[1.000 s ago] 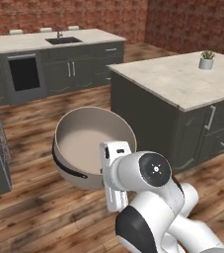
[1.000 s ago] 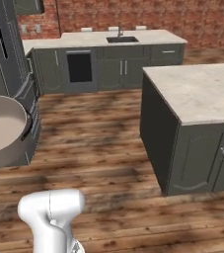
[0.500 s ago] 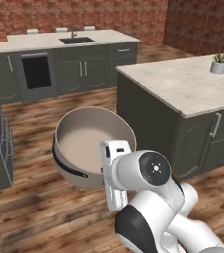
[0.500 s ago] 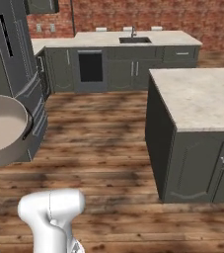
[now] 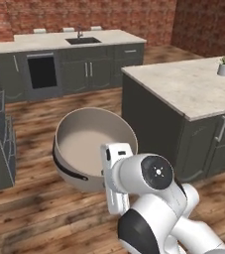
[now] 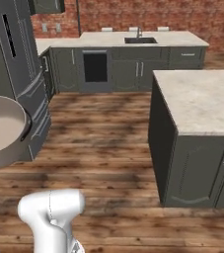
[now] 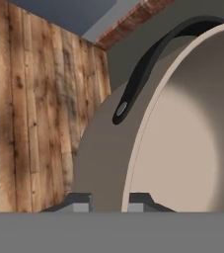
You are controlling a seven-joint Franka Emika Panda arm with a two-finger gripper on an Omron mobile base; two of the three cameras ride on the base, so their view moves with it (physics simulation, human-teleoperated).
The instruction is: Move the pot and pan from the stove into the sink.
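Pot (image 5: 91,141) is airborne over the wood floor (image 5: 29,208), tilted, just left of the arm. Gripper (image 7: 108,201) pinches the pot's rim wall, one finger per side. Sink (image 5: 83,40) sits far back; faucet detail looks fuzzy.

the pot (image 5: 91,144) hangs tilted above the floor (image 5: 44,208), left of the island counter (image 5: 193,89), with the sink (image 5: 83,40) in the far counter (image 5: 39,43) behind.

White rounded arm (image 5: 148,183) (dark joints)
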